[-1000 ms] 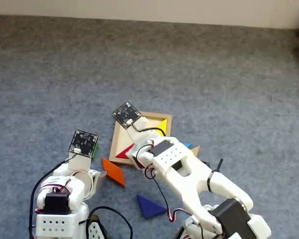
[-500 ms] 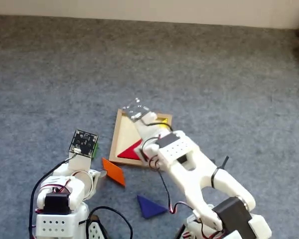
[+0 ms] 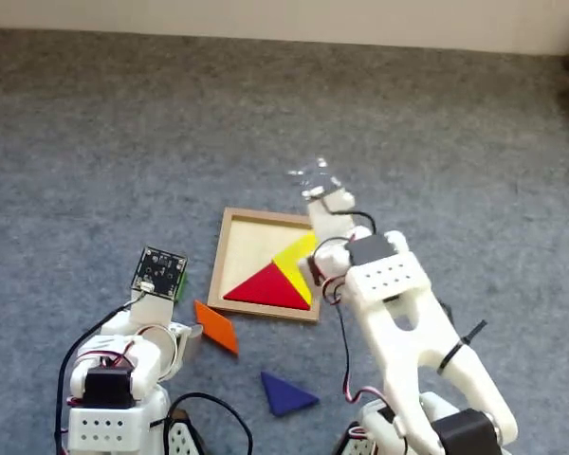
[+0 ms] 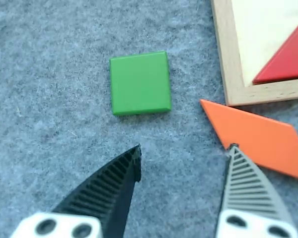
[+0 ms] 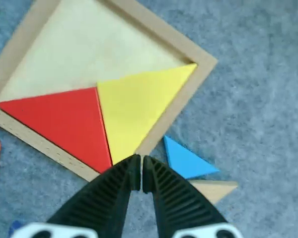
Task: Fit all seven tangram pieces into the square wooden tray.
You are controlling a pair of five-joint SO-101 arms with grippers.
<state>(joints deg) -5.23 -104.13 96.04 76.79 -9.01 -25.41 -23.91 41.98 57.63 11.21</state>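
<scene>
Right arm swung clear of the tray, baring two seated triangles.

The left pincer (image 4: 184,148) has stayed toward the tabletop's near edge, wide open and empty, near the green square (image 4: 140,83) and the orange parallelogram (image 4: 256,139). Mid-tabletop, the wooden tray (image 3: 251,248) holds the red triangle (image 3: 266,287) touching the yellow triangle (image 3: 294,261). The right pincer (image 5: 140,159), over the tray's left side a second ago, is now by its right side, closed on nothing. A light blue triangle (image 5: 186,158) and a tan triangle (image 5: 213,190) lie just outside.
</scene>
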